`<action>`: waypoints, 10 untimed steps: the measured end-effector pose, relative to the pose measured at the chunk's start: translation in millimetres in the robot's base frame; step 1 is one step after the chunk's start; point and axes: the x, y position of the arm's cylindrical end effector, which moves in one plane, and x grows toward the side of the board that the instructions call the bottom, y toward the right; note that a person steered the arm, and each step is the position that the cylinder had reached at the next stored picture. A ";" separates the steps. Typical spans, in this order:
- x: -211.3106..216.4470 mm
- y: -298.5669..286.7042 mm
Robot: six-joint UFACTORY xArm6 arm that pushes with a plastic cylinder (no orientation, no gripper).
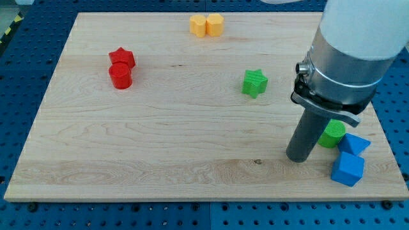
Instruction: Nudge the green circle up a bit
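Note:
The green circle (pixel 333 135) lies near the view's right edge of the wooden board (pixel 160 153), partly hidden behind my rod. My tip (pixel 297 158) rests on the board just left of and slightly below the green circle. A green star (pixel 254 82) lies up and left of them.
Two blue blocks sit right of and below the green circle: one (pixel 353 144) touching it, one (pixel 347 168) near the board's bottom right corner. A red star (pixel 121 57) and red cylinder (pixel 120 76) lie upper left. Two yellow blocks (pixel 206 25) sit at the top edge.

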 end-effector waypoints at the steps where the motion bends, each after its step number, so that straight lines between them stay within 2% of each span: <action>1: 0.0 14.8; 3: -33.1 16.5; 6: -16.2 21.0; 9: -20.3 30.2; 10: -41.7 30.2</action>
